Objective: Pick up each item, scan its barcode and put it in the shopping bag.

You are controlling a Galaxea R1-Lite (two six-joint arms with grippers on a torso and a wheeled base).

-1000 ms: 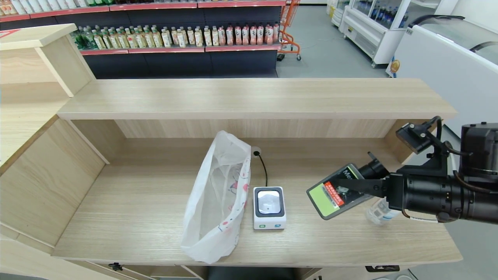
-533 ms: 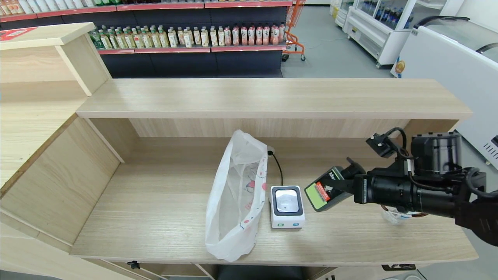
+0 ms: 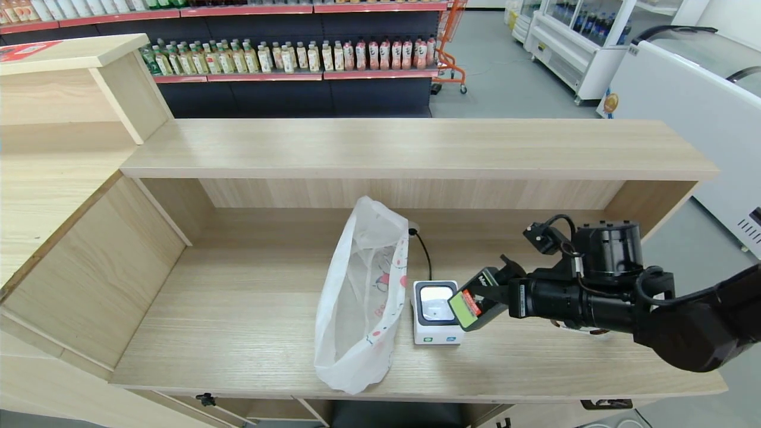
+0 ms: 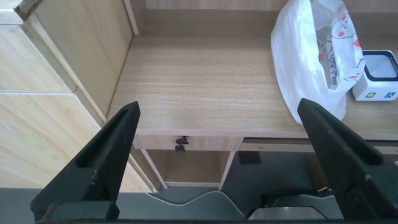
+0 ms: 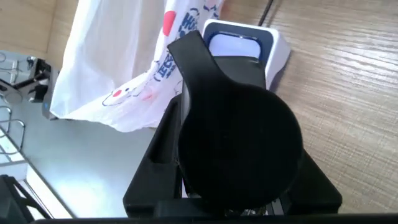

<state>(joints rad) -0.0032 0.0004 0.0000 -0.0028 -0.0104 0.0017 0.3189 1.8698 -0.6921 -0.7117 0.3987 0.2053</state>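
My right gripper (image 3: 496,286) is shut on a dark flat packet (image 3: 475,301) with a green and red label, holding it tilted just above the right edge of the white barcode scanner (image 3: 437,312). In the right wrist view the packet (image 5: 236,143) covers part of the scanner (image 5: 244,45). The white shopping bag (image 3: 362,297) lies open on the counter just left of the scanner. My left gripper (image 4: 219,109) is open and holds nothing; it hangs before the counter's front edge, left of the bag (image 4: 314,56).
A black cable (image 3: 424,255) runs from the scanner to the counter's back wall. A clear bottle (image 3: 585,329) stands mostly hidden behind my right arm. A raised shelf (image 3: 416,148) overhangs the back, and a side wall (image 3: 89,279) closes the left.
The head camera has shifted. My right gripper has carried the packet left and lower, from well right of the scanner to just over its right edge.
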